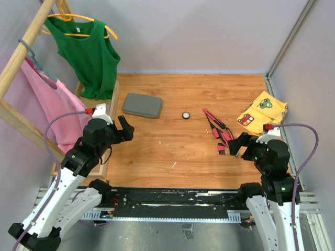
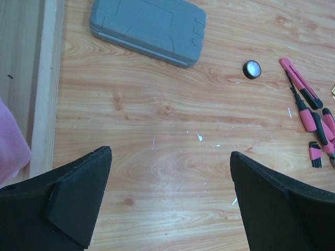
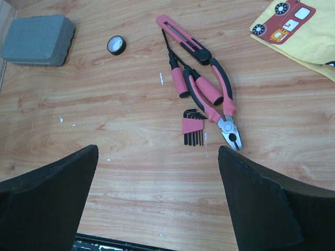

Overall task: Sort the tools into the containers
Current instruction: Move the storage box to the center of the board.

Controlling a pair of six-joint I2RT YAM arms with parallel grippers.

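The closed grey case (image 1: 142,105) (image 2: 149,29) (image 3: 37,40) lies flat at the back left of the wooden table. To its right sits the round black-white disc (image 1: 186,114) (image 2: 252,69) (image 3: 116,45). Further right, the pink-and-black tools lie together: a cutter (image 3: 183,36) (image 1: 212,116), two slim screwdrivers (image 3: 178,78), pliers (image 3: 217,102) (image 1: 226,135) and a small fan of black bits in a pink holder (image 3: 192,127) (image 2: 315,154). My left gripper (image 1: 126,128) (image 2: 170,151) hangs open and empty in front of the case. My right gripper (image 1: 238,144) (image 3: 158,148) is open, empty, just short of the bits.
A yellow patterned cloth (image 1: 263,112) (image 3: 298,26) lies at the right edge beyond the tools. A wooden clothes rack (image 1: 21,57) with a green top (image 1: 89,52) and a pink garment (image 1: 52,110) stands along the left; its base rail (image 2: 44,78) borders the table there.
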